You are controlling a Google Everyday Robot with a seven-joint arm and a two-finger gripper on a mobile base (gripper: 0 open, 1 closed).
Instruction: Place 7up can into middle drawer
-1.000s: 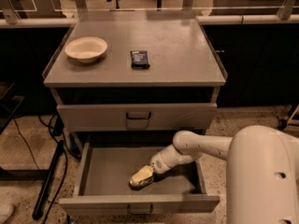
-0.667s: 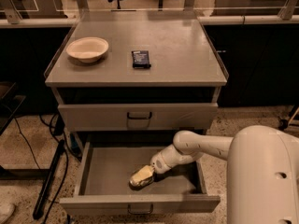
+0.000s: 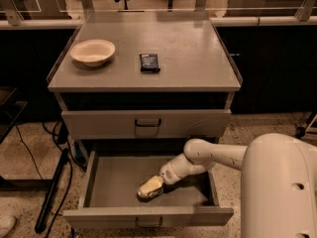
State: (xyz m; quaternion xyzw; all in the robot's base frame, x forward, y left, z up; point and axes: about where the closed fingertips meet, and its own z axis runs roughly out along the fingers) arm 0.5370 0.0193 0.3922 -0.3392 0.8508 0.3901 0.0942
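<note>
The middle drawer [image 3: 106, 180] is pulled open below the shut upper drawer [image 3: 147, 123]. The 7up can [image 3: 150, 187] lies on its side on the drawer floor, near the front middle, its shiny end toward the front left. My gripper [image 3: 159, 180] reaches down into the drawer from the right and sits right at the can's upper end, touching or nearly touching it. The white arm [image 3: 213, 157] runs from the lower right into the drawer.
On the cabinet top [image 3: 198, 53] stand a pale bowl [image 3: 92, 51] at the left and a flat black packet [image 3: 149, 62] near the middle. A cable and dark stand [image 3: 52, 192] lie on the floor at the left.
</note>
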